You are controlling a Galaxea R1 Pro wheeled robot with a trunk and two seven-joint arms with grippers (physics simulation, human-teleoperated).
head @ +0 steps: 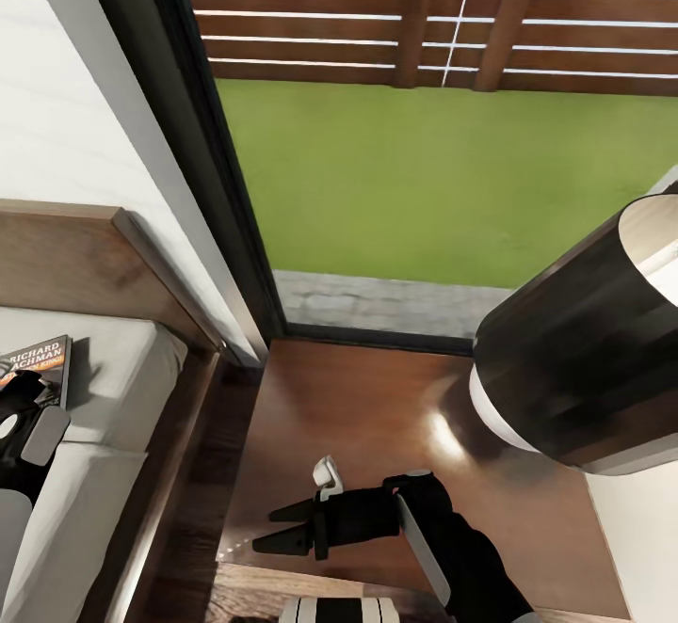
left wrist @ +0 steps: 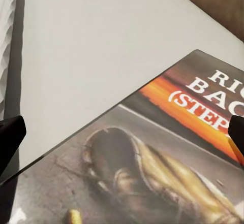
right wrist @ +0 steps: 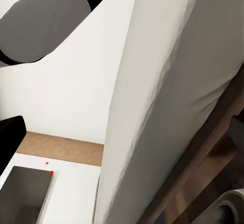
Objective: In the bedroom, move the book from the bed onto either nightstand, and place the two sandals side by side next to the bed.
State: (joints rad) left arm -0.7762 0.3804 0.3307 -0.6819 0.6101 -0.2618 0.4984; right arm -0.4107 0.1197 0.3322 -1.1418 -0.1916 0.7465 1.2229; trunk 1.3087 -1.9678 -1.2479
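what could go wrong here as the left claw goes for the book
1. The book lies flat on the mattress, and the left claw is open above it, one tip over the cover and the other off its edge, with nothing gripped. A thin flat cover may slide away instead of lifting.
2. The lamp takes up much of the nightstand, and the right claw sits over the bare part, so a careless set-down could bump either.

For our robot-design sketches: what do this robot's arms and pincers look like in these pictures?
The right arm is matt black with a pale grey panel along it. Its right pincer has two pointed black fingers and a small white clip above. The left pincer is black with a grey plate.
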